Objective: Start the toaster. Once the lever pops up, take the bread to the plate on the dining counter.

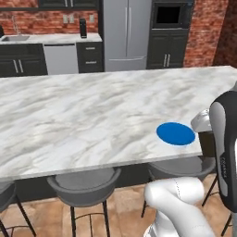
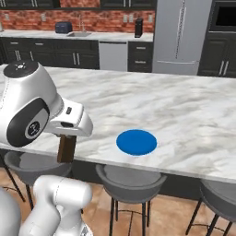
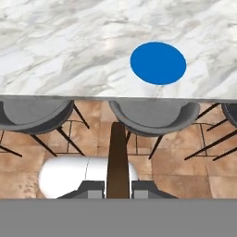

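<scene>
Marble dining counter [image 2: 193, 115] bears the plate [image 2: 136, 142]; hand [image 2: 67, 148] clamps the bread [image 2: 67, 150] short of it.

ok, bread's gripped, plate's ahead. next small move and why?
Probably carry the bread forward over the dining counter toward the plate. The gripper is shut on the slice but sits short of the counter edge, above the stools, and the plate is bare.

plate [image 1: 175, 134]: one (bright blue)
bread [image 2: 67, 148]: one slice
dining counter [image 1: 69, 120]: one
stools [image 2: 131, 180]: four
toaster [image 2: 63, 27]: one
fridge [image 1: 127, 32]: one
</scene>
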You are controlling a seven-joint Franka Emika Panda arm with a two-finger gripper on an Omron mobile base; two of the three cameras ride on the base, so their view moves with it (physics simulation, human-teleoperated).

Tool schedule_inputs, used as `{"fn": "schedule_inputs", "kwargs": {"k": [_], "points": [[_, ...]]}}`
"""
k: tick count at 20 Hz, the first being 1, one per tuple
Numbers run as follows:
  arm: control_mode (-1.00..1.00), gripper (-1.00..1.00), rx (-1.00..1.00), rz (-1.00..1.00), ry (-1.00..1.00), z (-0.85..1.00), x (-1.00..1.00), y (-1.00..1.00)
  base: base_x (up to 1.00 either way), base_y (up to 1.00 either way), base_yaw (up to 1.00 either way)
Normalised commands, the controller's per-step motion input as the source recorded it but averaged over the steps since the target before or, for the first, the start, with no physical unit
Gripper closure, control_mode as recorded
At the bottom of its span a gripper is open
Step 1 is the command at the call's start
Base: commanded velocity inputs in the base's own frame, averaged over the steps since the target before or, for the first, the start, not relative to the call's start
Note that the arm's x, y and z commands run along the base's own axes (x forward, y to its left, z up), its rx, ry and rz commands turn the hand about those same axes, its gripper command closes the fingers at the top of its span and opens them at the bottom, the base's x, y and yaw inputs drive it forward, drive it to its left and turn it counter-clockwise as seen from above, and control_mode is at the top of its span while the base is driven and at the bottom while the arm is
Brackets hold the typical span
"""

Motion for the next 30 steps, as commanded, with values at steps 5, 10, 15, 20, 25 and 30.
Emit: {"fn": "schedule_inputs", "kwargs": {"k": [5,10,15,20,25,30], "points": [[1.0,1.0,0.0,0.0,0.0,0.0,0.0,0.0,0.38,-0.26,0.05],[1.0,1.0,0.0,0.0,0.0,0.0,0.0,0.0,0.31,-0.03,0.0],[1.0,1.0,0.0,0.0,0.0,0.0,0.0,0.0,0.16,-0.05,-0.08],[1.0,1.0,0.0,0.0,0.0,0.0,0.0,0.0,0.1,-0.1,-0.15],[1.0,1.0,0.0,0.0,0.0,0.0,0.0,0.0,0.39,-0.12,-0.04],[1.0,1.0,0.0,0.0,0.0,0.0,0.0,0.0,0.41,-0.22,0.0]]}}
